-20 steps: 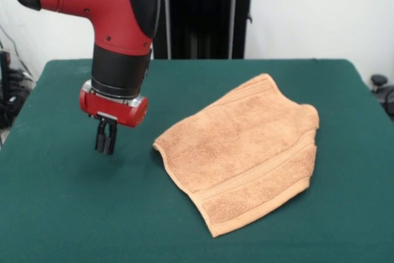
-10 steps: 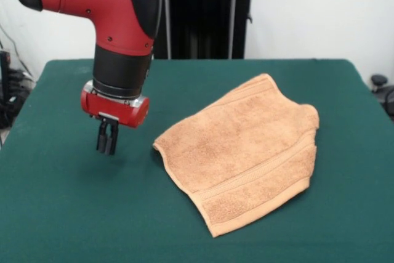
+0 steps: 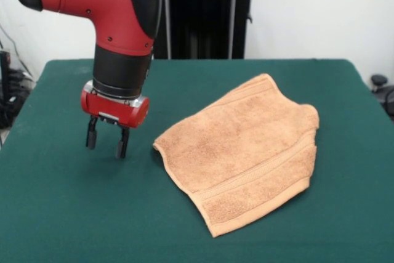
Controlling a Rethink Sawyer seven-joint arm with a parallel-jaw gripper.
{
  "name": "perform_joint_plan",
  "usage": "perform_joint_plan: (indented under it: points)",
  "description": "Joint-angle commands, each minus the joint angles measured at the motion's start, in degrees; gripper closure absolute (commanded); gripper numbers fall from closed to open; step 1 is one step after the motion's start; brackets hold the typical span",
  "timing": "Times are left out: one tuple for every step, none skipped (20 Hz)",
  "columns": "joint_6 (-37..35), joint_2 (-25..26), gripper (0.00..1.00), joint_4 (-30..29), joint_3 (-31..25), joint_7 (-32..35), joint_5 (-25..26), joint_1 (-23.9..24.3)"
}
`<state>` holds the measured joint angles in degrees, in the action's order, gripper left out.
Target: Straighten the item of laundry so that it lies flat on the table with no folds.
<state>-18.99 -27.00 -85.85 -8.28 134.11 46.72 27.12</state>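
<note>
Jaws [image 3: 106, 142] spread apart beside 1 towel [image 3: 242, 149] on 1 table [image 3: 55, 214].

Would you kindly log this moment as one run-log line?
gripper: open, empty, beside towel | towel: on table, one side folded over | task: not done

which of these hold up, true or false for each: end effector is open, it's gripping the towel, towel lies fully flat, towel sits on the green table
1. The end effector is open. True: its two fingers stand apart.
2. It is gripping the towel. False: it holds nothing and hangs beside the towel, apart from it.
3. The towel lies fully flat. False: one side is folded over, with a doubled layer showing along that edge.
4. The towel sits on the green table. True.
</note>
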Motion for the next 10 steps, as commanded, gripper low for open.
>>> perform_joint_plan:
  points:
    - [-4.46,4.15,0.0,-6.75,-5.32,-6.64,-0.38,-2.25]
    - [-4.49,4.13,0.0,-6.8,-5.33,-6.56,-0.46,-2.27]
    - [-4.39,4.14,0.0,-6.81,-5.3,-6.43,-0.45,-2.33]
    - [-4.37,4.13,0.0,-6.88,-5.32,-6.37,-0.5,-2.33]
    - [-4.31,4.15,0.0,-6.93,-5.33,-6.26,-0.55,-2.34]
    - [-4.24,4.17,0.0,-6.98,-5.34,-6.14,-0.59,-2.34]
    - [-4.11,4.16,0.0,-7.02,-5.26,-5.9,-0.61,-2.43]
    - [-4.15,4.12,0.0,-6.98,-5.31,-5.86,-0.7,-2.43]
    - [-4.12,4.16,0.0,-7.0,-5.25,-5.71,-0.74,-2.48]
    - [-4.06,4.14,0.0,-7.04,-5.19,-5.48,-0.8,-2.59]
